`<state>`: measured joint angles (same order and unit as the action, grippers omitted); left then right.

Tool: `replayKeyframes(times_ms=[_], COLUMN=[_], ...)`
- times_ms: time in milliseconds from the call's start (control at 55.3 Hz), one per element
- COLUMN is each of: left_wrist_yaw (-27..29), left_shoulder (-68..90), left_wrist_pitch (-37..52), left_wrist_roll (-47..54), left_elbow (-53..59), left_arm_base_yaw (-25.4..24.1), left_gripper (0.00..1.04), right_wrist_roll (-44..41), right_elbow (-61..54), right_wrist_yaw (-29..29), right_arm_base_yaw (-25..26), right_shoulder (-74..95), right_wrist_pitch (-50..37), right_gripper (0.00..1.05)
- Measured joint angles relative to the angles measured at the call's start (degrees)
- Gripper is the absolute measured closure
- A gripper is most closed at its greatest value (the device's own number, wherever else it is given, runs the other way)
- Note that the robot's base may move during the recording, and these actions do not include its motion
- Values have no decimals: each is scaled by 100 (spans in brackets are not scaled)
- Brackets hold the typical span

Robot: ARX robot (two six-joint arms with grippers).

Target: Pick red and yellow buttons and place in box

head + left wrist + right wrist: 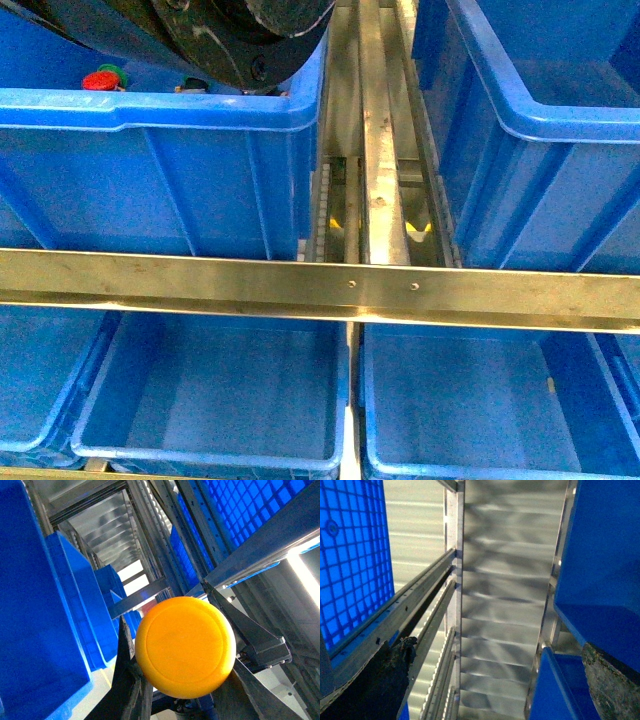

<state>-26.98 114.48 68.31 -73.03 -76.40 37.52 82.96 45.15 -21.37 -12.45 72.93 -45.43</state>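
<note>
In the left wrist view, the left gripper [167,612] has its fingers [250,635] pinching the yellow button [185,647] from both sides. The glossy cap faces the camera. Judge this as the carry step: gripping across the sides keeps the cap clear, so the part can drop freely on release. The cap hides the button's dark body, so you cannot confirm how deep the grip sits.

The right gripper [497,652] shows its fingers [375,685] spread wide with nothing between them. It looks ready for the next pick.

In the front view, a red button [97,79] lies beside a green cap [115,71] at the far edge of the upper left crate [200,170]. A dark arm housing [230,40] covers most of that crate's interior, so you cannot count the remaining parts. The steel rail [300,285] cuts across the lower crates [210,400]. You cannot tell which crate serves as the box
</note>
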Motion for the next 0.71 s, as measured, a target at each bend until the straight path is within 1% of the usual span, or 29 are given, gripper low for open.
replayKeyframes(times_ms=[253,380,561,705], left_wrist_yaw=[68,85,127,168], left_shoulder=[31,155,378,568], left_wrist_pitch=[20,-50,-79,-140], left_wrist_roll=[-109,-127,-164,-188], left_elbow=[-149,-321,-490,-664], left_arm_base_yaw=[-2,0,63,149], left_gripper=[80,80,80,80], right_wrist_roll=[-2,-31,-81,-177], right_elbow=[-68,-72,-77,-162], right_wrist_yaw=[-131,-48,-59,-66], right_arm_base_yaw=[-363,-592,-658,-588], right_shoulder=[101,162,151,44], right_wrist_pitch=[-107,-131,-122,-48], right_gripper=[6,6,6,6])
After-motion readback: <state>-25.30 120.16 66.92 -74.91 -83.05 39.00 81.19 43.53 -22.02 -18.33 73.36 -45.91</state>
